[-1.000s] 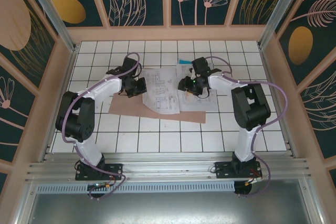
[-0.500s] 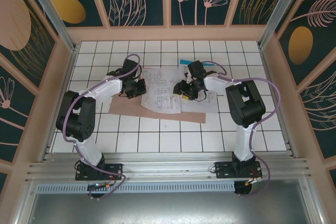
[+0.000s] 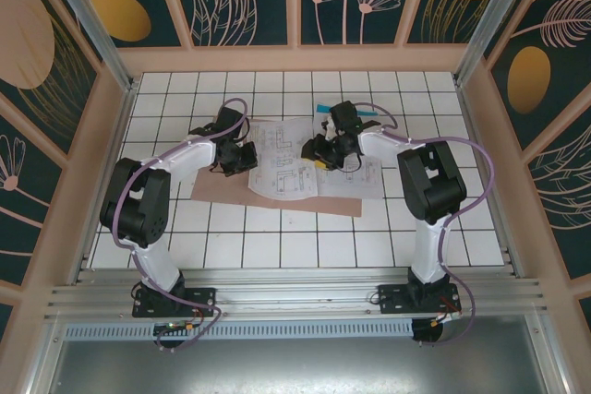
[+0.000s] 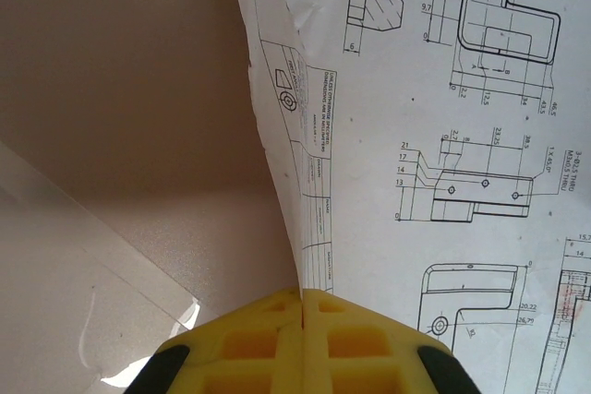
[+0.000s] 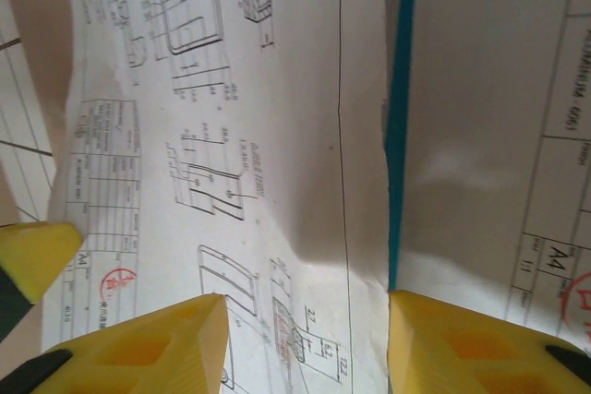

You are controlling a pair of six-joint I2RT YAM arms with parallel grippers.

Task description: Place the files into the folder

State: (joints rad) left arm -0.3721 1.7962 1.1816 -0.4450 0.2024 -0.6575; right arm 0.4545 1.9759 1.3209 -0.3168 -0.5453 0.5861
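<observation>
Where the folder (image 3: 217, 189) lies: middle of the worktop (image 3: 277, 246), flat, beneath the papers. Its card shows along the near edge and at the left end.
Folder axis: long side runs left to right, slightly skewed, with the near edge coming nearer toward the right.
Folder make: thin pinkish-brown card, matte, plain, rectangular.
The files (image 3: 282, 168): on top of the folder, loosely fanned. One printed sheet sits at centre, long axis roughly near to far and leaning a little. A second sheet overlaps it just to the right.
Teal sheet (image 3: 322, 108): one corner pokes out at the far edge of the pile, beside the right arm's wrist. From the right wrist it is a narrow strip between two white sheets.
Files make: white paper with black line drawings, dimension figures, title blocks and a red round stamp near a corner.
Left fingers (image 4: 249, 352): yellow pocketed blocks, clenched on the left edge of the centre sheet. That edge is lifted and runs straight into the seam between them, throwing a shadow on the folder card to its left.
Right fingers (image 5: 138, 348): spread apart, low over the pile, with a printed sheet lying across the gap. The paper there buckles in a soft crease. Contact with the paper: cannot tell.
Edges: the lifted sheet edge is slightly ragged toward its far end.
Open room: bare white tiles with dark grout near, left and right of the folder. Pale framed walls (image 3: 295, 59) bound the worktop.
</observation>
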